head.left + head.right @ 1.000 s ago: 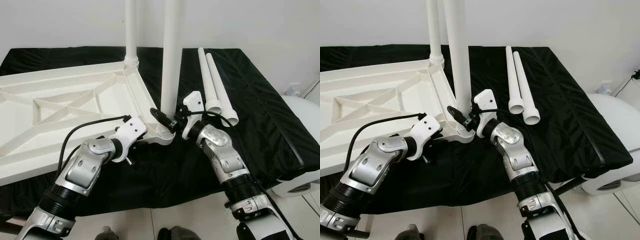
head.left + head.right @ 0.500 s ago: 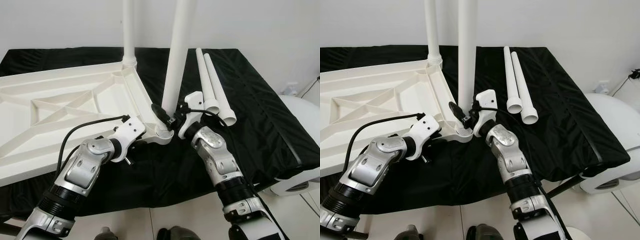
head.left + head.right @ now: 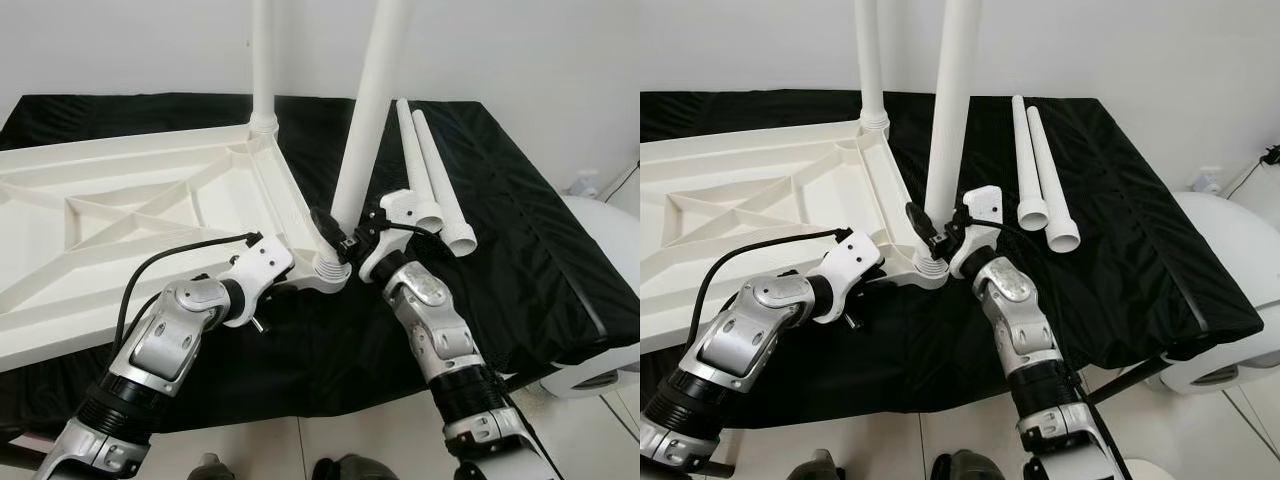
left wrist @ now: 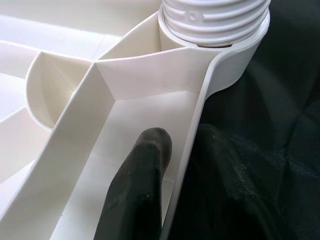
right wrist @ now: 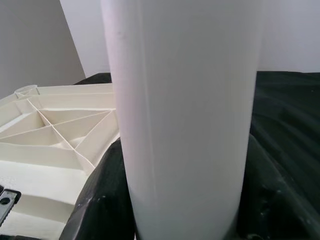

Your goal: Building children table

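Note:
A white table top (image 3: 120,200) lies upside down on a black-covered surface. One white leg (image 3: 262,60) stands upright in its far corner. A second leg (image 3: 368,120) stands in the near corner socket (image 3: 328,272), leaning to the right. My right gripper (image 3: 338,240) is shut on this leg just above the socket, and its black fingers (image 5: 97,205) show on both sides of the leg (image 5: 185,125). My left gripper (image 3: 288,287) is shut on the table top's rim (image 4: 195,135) beside the socket, with one finger (image 4: 140,185) inside the rim.
Two loose white legs (image 3: 432,180) lie side by side on the black cloth (image 3: 520,230) at the right. A white rounded object (image 3: 612,235) sits past the cloth's right edge. A white wall stands close behind. Tiled floor (image 3: 380,440) lies below the front edge.
The leg in my right gripper has tipped from nearly upright to leaning right, and the right forearm has swung with it. My left gripper has stayed on the rim.

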